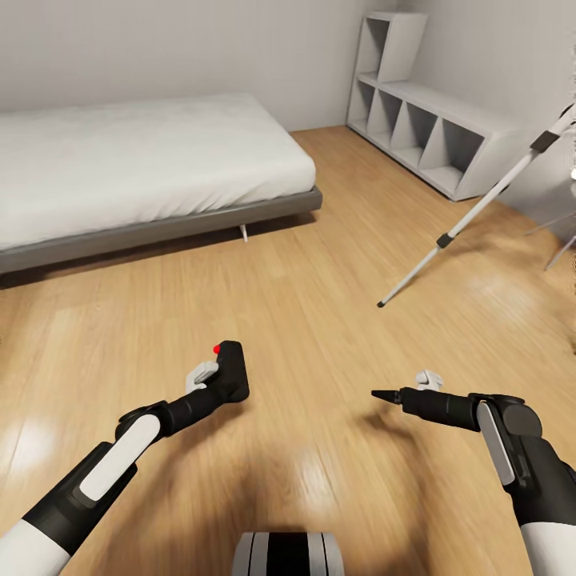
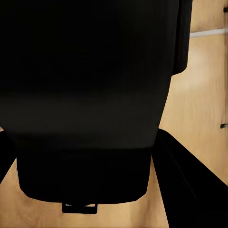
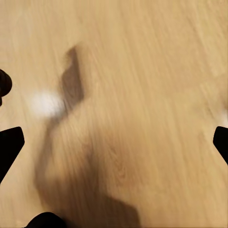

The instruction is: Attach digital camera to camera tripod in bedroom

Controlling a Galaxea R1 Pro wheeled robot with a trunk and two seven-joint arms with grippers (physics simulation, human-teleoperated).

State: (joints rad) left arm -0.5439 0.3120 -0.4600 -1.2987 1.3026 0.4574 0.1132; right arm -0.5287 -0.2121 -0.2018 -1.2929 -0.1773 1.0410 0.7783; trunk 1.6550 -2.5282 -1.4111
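left tool (image 1: 226,376): clamped on the digital camera (image 1: 230,370), red dot up, carried clear of the floor for transport | right tool (image 1: 386,394): holding nothing, jaws spread wide in its wrist view, free to steady | camera tripod (image 1: 472,216): well ahead and right of right tool, beside cube shelf (image 1: 428,128) | bed (image 1: 144,172): ahead-left of left tool

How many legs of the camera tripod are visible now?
1 clear leg: the camera tripod slants from the upper right edge of the head view down to a foot on the floor. Thin grey lines further right may be other legs, partly cut off.
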